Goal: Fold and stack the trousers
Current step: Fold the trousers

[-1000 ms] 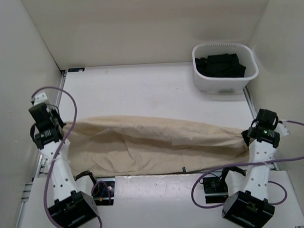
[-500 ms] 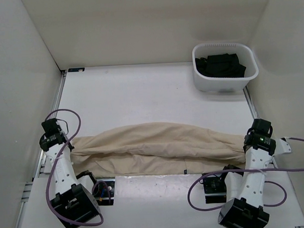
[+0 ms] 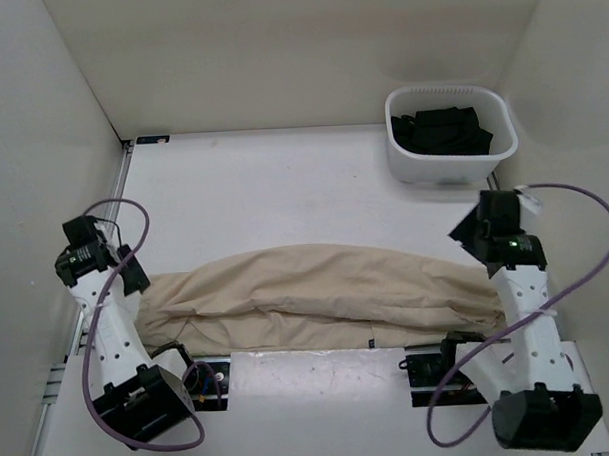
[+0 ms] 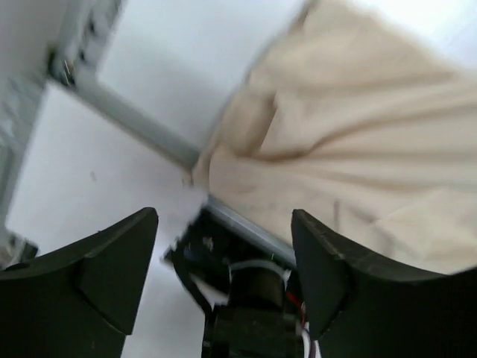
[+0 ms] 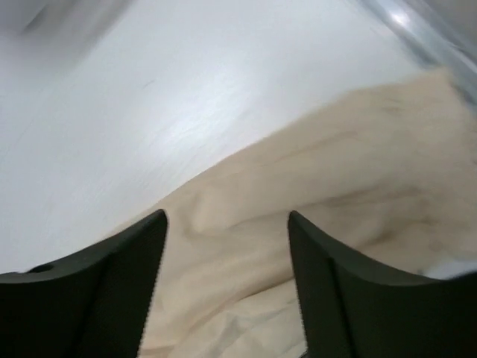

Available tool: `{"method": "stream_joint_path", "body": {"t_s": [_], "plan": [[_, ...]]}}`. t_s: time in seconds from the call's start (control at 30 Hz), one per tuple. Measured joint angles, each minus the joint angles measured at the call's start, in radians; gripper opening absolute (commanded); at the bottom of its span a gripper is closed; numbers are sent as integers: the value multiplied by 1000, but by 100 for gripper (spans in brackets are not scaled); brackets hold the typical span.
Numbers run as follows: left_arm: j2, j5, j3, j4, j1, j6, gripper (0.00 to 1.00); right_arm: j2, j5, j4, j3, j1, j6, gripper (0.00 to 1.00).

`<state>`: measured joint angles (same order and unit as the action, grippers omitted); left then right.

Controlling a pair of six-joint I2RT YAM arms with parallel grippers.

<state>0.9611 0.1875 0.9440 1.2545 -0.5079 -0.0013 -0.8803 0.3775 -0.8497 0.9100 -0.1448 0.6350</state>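
Note:
The beige trousers (image 3: 317, 293) lie folded lengthwise in a long, rumpled strip along the table's near edge. My left gripper (image 3: 132, 277) hangs open just off their left end, apart from the cloth. In the left wrist view its gripper (image 4: 223, 257) has nothing between the dark fingers (image 4: 112, 261), and the trousers (image 4: 358, 127) spread out above and to the right. My right gripper (image 3: 468, 232) is open above the right end. In the right wrist view that gripper (image 5: 225, 261) looks down on the trousers (image 5: 335, 186) without touching them.
A white basket (image 3: 453, 169) holding dark clothes (image 3: 441, 131) stands at the back right. Metal rails (image 4: 134, 119) run along the table's edges. The left arm's black mount with wires (image 4: 238, 298) sits right below the left gripper. White walls close in both sides.
Both grippers have opened and let go of the trousers' ends. The cloth has dropped into a narrower strip. The right gripper has risen and moved back; the left has come down.

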Motion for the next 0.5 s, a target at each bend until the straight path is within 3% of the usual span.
{"method": "stream_joint_path", "body": {"t_s": [0.07, 0.1, 0.13, 0.3, 0.4, 0.5], "plan": [[45, -21, 85, -50, 0, 2, 71, -32, -14, 58, 3, 173, -13, 54], [78, -29, 109, -85, 0, -1, 69, -53, -19, 87, -6, 268, -13, 49], [114, -39, 121, -113, 0, 1, 69, -80, -24, 122, -24, 380, -6, 39], [342, -105, 77, -229, 7, 2, 69, -256, -36, 217, -84, 778, 32, 25], [393, -127, -40, -280, 43, 2, 69, -376, -26, 252, -84, 920, 60, 14], [391, -145, -156, -282, 95, 2, 70, -476, -36, 267, -99, 963, 111, 6]]}}
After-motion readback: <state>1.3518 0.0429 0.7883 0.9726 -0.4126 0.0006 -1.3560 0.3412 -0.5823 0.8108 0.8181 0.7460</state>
